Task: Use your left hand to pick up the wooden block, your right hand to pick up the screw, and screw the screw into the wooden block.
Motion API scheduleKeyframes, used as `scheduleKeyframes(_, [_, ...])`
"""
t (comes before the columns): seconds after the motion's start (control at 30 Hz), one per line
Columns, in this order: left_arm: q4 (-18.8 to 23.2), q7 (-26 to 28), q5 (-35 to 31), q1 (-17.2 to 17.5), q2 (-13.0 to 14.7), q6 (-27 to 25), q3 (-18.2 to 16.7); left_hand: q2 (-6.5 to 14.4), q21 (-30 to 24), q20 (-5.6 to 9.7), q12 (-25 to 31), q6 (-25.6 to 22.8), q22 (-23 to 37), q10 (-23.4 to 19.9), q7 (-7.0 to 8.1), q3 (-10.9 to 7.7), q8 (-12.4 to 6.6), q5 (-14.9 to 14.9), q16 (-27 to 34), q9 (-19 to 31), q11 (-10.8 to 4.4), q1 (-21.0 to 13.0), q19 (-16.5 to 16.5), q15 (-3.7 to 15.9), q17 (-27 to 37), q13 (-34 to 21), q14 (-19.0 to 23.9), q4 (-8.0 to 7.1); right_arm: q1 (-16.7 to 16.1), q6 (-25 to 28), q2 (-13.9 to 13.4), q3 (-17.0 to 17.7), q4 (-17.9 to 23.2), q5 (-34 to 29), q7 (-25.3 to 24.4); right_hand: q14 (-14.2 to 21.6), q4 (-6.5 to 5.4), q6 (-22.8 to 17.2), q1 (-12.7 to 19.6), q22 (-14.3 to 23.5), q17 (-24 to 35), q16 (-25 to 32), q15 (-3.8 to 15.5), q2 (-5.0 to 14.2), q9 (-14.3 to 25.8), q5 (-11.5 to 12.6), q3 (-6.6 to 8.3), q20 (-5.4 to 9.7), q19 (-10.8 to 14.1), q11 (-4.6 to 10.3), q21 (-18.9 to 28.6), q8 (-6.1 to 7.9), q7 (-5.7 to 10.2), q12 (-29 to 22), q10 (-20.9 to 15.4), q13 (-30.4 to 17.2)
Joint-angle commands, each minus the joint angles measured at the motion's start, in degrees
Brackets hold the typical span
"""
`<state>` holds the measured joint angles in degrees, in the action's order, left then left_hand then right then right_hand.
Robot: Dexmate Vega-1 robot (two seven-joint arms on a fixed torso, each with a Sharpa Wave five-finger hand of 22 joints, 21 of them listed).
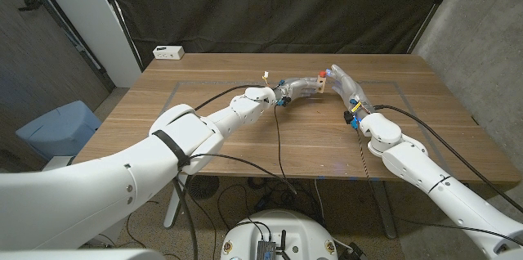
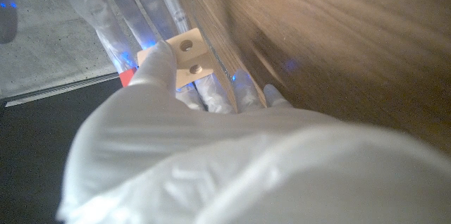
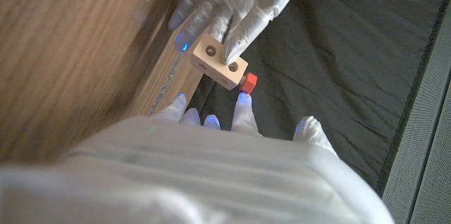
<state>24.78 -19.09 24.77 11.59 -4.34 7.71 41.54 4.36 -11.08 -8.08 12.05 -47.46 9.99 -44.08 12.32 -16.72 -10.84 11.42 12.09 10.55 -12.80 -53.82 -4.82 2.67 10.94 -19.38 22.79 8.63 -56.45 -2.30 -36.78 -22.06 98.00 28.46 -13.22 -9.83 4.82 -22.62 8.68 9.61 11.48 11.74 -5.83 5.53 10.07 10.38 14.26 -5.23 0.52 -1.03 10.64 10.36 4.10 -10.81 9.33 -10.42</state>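
Note:
My left hand [image 1: 296, 88] holds the pale wooden block [image 1: 324, 85] above the far middle of the table. In the right wrist view its fingers [image 3: 236, 13] grip the block [image 3: 220, 62], which shows two round holes. A screw with a red head [image 3: 247, 82] sticks out of the block's side. My right hand [image 1: 343, 84] faces the block from the other side; its fingers are spread, and one fingertip [image 3: 243, 100] touches the red head. In the left wrist view my left hand [image 2: 211, 153] holds the block [image 2: 184, 58] by its thumb.
The wooden table [image 1: 245, 141] carries a small white box [image 1: 168, 51] at its back left corner. Black cables [image 1: 278, 141] hang from both arms over the tabletop. A blue chair [image 1: 57, 129] stands off the table's left side, and a black curtain hangs behind.

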Motion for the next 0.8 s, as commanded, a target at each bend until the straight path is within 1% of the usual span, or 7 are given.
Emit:
scheduleKeyframes(0.03, [-0.48, -0.23, -0.03, -0.12, -0.24, 0.52, -0.01, -0.14, -0.32, 0.01, 0.37, -0.62, 0.27, 0.01, -0.23, -0.47, -0.48, 0.31, 0.14, 0.28, 0.19, 0.55, 0.24, 3.4, 0.16, -0.04, -0.07, 0.07, -0.96, 0.27, -0.75, -0.01, 1.57, -0.68, -0.28, -3.66, 0.04, -0.81, -0.29, 0.16, 0.13, -0.02, -0.17, 0.02, 0.12, 0.08, 0.32, -0.17, -0.12, 0.11, 0.28, 0.36, -0.02, -0.25, -0.11, -0.06])
scheduleKeyframes(0.33, [-0.43, -0.15, -0.1, -0.15, -0.29, 0.58, 0.05, -0.06, -0.32, -0.03, 0.36, -0.64, 0.27, 0.03, -0.24, -0.51, -0.49, 0.32, 0.14, 0.28, 0.19, 0.49, 0.24, 3.31, 0.18, -0.04, -0.1, 0.08, -1.56, 0.26, -1.14, 0.07, 2.55, -1.19, -0.52, -3.63, 0.08, -1.02, -0.3, 0.16, 0.12, -0.01, -0.14, 0.0, 0.12, 0.08, 0.36, -0.15, 0.02, 0.08, 0.33, 0.4, 0.01, -0.26, -0.15, -0.06])
scheduleKeyframes(0.8, [-0.47, -0.06, -0.03, -0.07, -0.22, 0.4, -0.02, -0.06, -0.32, -0.02, 0.36, -0.6, 0.27, 0.04, -0.23, -0.5, -0.47, 0.33, 0.15, 0.28, 0.2, 0.54, 0.23, 3.42, 0.18, -0.04, -0.08, 0.05, -1.39, 0.82, -1.2, -0.44, 3.17, -1.86, -0.36, -3.6, 0.14, -1.15, -0.33, 0.16, 0.11, -0.01, -0.17, -0.01, 0.13, 0.07, 0.42, -0.14, 0.09, 0.12, 0.34, 0.38, 0.01, -0.24, -0.16, -0.06])
